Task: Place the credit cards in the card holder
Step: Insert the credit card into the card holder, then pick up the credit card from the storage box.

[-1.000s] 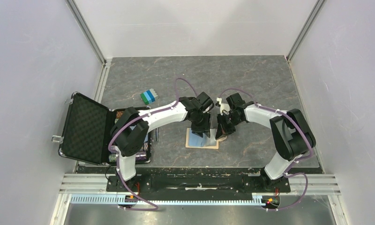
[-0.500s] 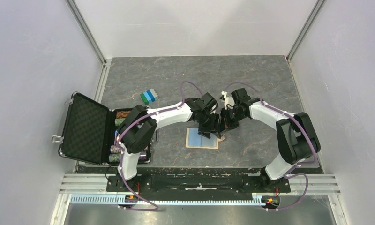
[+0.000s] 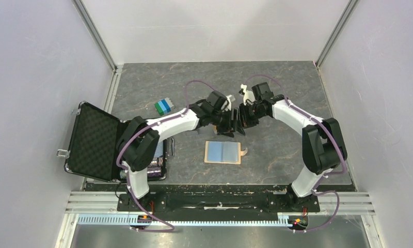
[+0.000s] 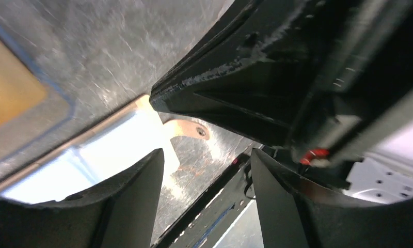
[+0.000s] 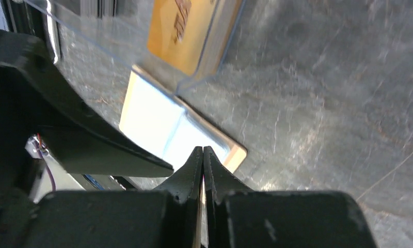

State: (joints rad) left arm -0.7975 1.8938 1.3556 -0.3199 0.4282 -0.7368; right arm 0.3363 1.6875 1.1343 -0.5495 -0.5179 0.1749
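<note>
The card holder [image 3: 222,152] lies open on the table, light-blue inside with a tan rim and snap tab [image 3: 243,151]. It also shows in the left wrist view [image 4: 116,139] and the right wrist view [image 5: 158,119]. An orange-yellow credit card [image 5: 189,31] shows through a clear box beside the holder's far edge; the arms hide it from above. My left gripper [image 3: 227,124] [image 4: 207,155] is open and empty above the far edge. My right gripper [image 3: 242,118] [image 5: 203,150] is shut, tip to tip with it. A thin pale sliver shows between its fingers; I cannot tell what it is.
A big black foam-lined case [image 3: 93,139] stands open at the left edge, with chips in its tray [image 3: 158,165]. A small green-and-blue block [image 3: 163,106] lies behind the left arm. Walls enclose the table on three sides.
Both grippers have lifted off the card holder and moved toward the back of the table. The holder, half covered before, now lies fully in view.
</note>
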